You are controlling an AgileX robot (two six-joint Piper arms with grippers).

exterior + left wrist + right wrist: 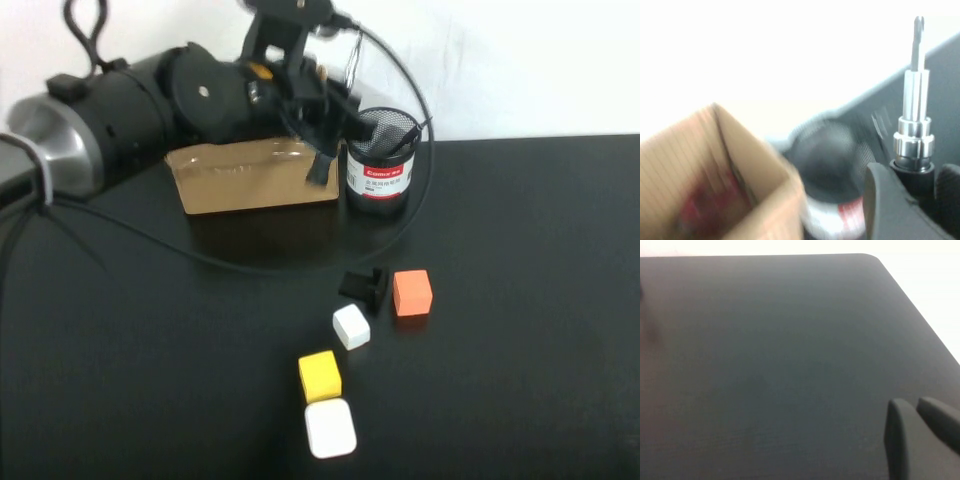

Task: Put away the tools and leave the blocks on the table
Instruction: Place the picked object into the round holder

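My left gripper (912, 182) is shut on the black-handled screwdriver (914, 130), whose silver tip sticks out beyond the fingers. In the high view the left gripper (320, 165) hangs at the back of the table (150, 380), between the cardboard box (250, 178) and the black mesh cup (380, 160). A blurred red shape (702, 210) lies inside the box. The blocks lie on the table: orange (412, 292), small white (351, 326), yellow (319, 376) and the larger flat white square (330, 428). My right gripper (915, 407) is shut over bare tabletop and holds nothing.
A small black angular piece (363, 286) lies beside the orange block. A thin dark item (405, 140) leans out of the mesh cup. The left arm's cable (150, 238) loops over the table in front of the box. A white wall backs the table.
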